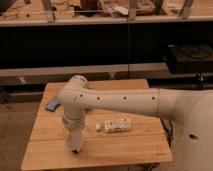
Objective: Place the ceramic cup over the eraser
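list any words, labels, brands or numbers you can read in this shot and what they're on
No text can be read anywhere in this view.
Plastic bottle lying on the wooden table: its label has dark markings, too blurred to read.
Blue object at the table's left edge: no visible print.
Items on the top shelf: too small to read.
The tool points down at the table's front left, no markings visible.
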